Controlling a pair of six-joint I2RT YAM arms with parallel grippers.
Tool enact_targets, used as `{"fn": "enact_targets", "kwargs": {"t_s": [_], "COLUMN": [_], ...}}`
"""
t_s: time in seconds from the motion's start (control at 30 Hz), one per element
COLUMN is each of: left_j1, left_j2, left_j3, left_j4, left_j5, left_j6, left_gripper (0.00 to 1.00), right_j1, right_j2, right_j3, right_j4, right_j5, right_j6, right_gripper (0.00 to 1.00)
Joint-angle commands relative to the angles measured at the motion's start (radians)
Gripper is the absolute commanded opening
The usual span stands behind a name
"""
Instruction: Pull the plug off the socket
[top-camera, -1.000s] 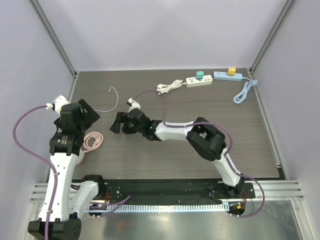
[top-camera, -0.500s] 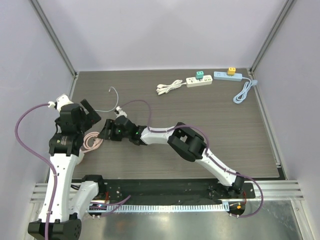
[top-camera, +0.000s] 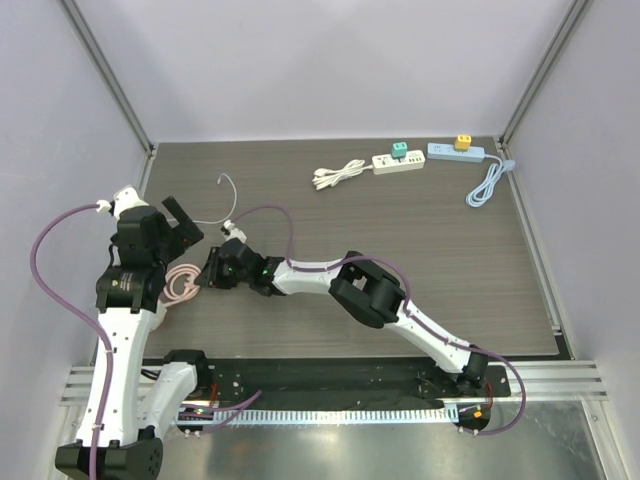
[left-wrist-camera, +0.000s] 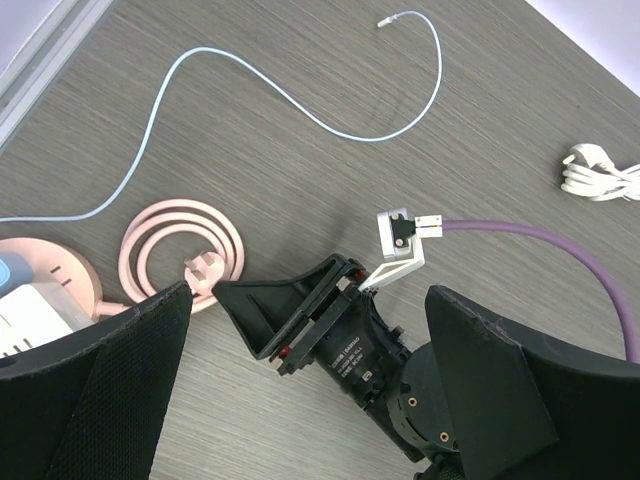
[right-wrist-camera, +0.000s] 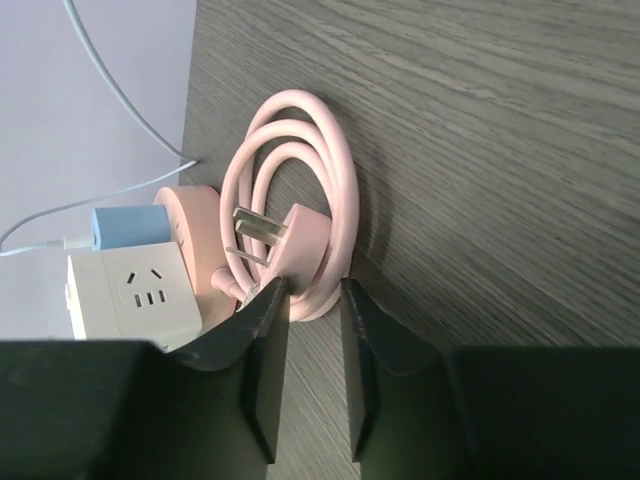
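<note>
- Since nothing is gripped yet, I call this the approach: my right gripper (right-wrist-camera: 310, 290), narrowly parted, hovers over the pink cord (right-wrist-camera: 300, 150).
- At frame's left the blue plug (right-wrist-camera: 125, 228) sits in the socket (right-wrist-camera: 130, 290).
- My left gripper (top-camera: 182, 222) is spread wide.
- Next it needs shifting onto the plug, then pinching.

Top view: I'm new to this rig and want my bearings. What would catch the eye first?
The right arm stretches across the table, the right gripper only slightly open beside a coiled pink cord at the left edge. Beside that coil stands a round pink socket with a white cube socket and a blue plug in it. At the far right, a white power strip carries a green plug and a blue power strip a yellow plug.
</note>
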Motion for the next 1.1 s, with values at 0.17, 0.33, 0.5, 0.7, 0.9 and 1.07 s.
{"fn": "enact_targets", "kwargs": {"t_s": [0.17, 0.33, 0.5, 0.7, 0.9, 1.07], "left_j1": [0.006, 0.006, 0.006, 0.006, 0.005, 0.006], "left_j2": [-0.014, -0.02, -0.023, -0.031, -0.025, -0.002], "left_j3": [0.033, 0.037, 0.037, 0.028, 0.005, -0.05], "left_j4": [-0.005, -0.017, -0.028, -0.039, -0.03, 0.012], "left_j5": [0.026, 0.026, 0.043, 0.092, 0.173, 0.308], "left_j6": [0.011, 0.013, 0.014, 0.014, 0.003, -0.044], "left_gripper": [1.0, 1.0, 1.0, 1.0, 1.0, 0.98], "right_j1": [0.001, -0.004, -0.027, -0.082, -0.166, -0.246], "right_j2": [-0.021, -0.073, -0.193, -0.358, -0.581, -0.777], "right_j3": [0.01, -0.041, -0.205, -0.454, -0.736, -0.96], "right_j4": [-0.067, -0.028, 0.077, 0.131, 0.134, 0.095], "right_j5": [0.108, 0.122, 0.133, 0.148, 0.153, 0.153], "right_j6": [-0.089, -0.105, -0.07, -0.059, -0.114, -0.175], "right_gripper": [0.11, 0.01, 0.01, 0.01, 0.01, 0.01]}}
